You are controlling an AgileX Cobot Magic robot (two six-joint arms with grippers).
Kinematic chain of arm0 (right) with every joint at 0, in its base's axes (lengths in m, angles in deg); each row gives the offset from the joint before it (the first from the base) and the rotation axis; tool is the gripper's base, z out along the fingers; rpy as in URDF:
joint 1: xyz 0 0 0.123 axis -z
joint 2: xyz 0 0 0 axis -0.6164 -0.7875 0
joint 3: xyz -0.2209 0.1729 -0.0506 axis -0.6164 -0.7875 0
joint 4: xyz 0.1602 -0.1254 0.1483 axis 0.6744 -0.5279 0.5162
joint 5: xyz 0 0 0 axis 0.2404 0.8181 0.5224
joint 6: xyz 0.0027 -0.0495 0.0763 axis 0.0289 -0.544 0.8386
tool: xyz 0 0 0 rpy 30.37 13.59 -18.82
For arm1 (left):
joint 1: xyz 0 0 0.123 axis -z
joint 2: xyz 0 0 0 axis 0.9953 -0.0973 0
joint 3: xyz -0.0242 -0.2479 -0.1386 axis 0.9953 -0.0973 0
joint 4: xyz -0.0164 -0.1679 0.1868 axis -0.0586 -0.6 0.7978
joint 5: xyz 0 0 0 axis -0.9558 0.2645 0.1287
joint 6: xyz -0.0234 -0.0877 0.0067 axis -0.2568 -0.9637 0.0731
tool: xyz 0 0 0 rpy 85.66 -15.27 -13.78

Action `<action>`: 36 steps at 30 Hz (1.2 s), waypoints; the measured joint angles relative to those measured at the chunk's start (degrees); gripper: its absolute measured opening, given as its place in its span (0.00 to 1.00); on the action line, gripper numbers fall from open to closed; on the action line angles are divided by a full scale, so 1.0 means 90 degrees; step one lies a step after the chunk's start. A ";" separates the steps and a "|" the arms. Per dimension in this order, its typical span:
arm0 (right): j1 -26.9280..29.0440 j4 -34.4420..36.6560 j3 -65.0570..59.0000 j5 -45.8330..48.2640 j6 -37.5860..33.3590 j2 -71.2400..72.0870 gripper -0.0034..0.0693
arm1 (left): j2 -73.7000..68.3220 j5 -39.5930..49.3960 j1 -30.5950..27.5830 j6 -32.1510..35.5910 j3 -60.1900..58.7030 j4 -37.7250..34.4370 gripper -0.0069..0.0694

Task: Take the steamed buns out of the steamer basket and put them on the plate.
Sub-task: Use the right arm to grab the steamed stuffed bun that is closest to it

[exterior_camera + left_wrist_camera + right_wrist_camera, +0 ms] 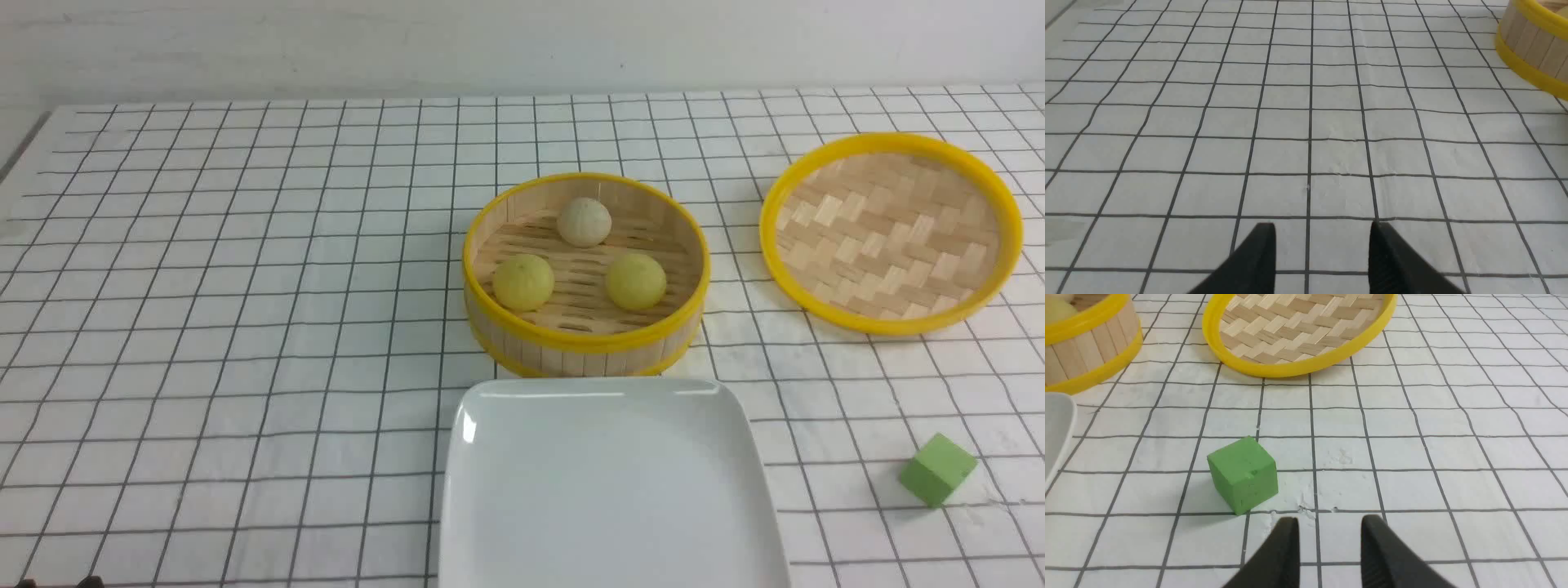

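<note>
Bench (204, 327) covered in white cloth with a black grid; pale wall behind. Plate (604, 490) set at near edge, just before basket (584, 341), which stands upright, mouth up. Lid (890, 229) laid rim-up to the right. Seated dome-up in basket: off-white bun (584, 221) at back, yellow buns (523, 282) (636, 281) in front. Left fingers (1257, 257) spread, nothing held. Right fingers (1282, 555) parted, nothing held, near cube (1243, 473).
</note>
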 joint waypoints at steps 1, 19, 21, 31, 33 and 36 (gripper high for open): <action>0.0000 0.0000 0.0000 0.0000 0.0000 0.0000 0.38 | 0.0000 0.0000 0.0000 0.0000 0.0000 0.0000 0.53; 0.0000 0.0000 0.0000 0.0000 0.0000 0.0000 0.38 | 0.0000 0.0000 0.0000 0.0000 0.0000 0.0000 0.53; 0.0000 0.0000 0.0000 0.0000 0.0000 0.0000 0.38 | 0.0000 0.0000 0.0000 0.0000 0.0000 0.0000 0.53; 0.0000 0.0000 0.0000 0.0000 0.0000 0.0000 0.38 | 0.0000 0.0000 0.0000 0.0000 0.0000 0.0000 0.53; 0.0000 -0.0008 0.0000 0.0000 0.0000 0.0000 0.38 | 0.0000 0.0000 0.0000 0.0000 0.0000 0.0000 0.53; 0.0000 -0.0081 0.0000 0.0000 0.0000 0.0000 0.38 | 0.0000 0.0000 0.0000 0.0000 0.0000 0.0000 0.53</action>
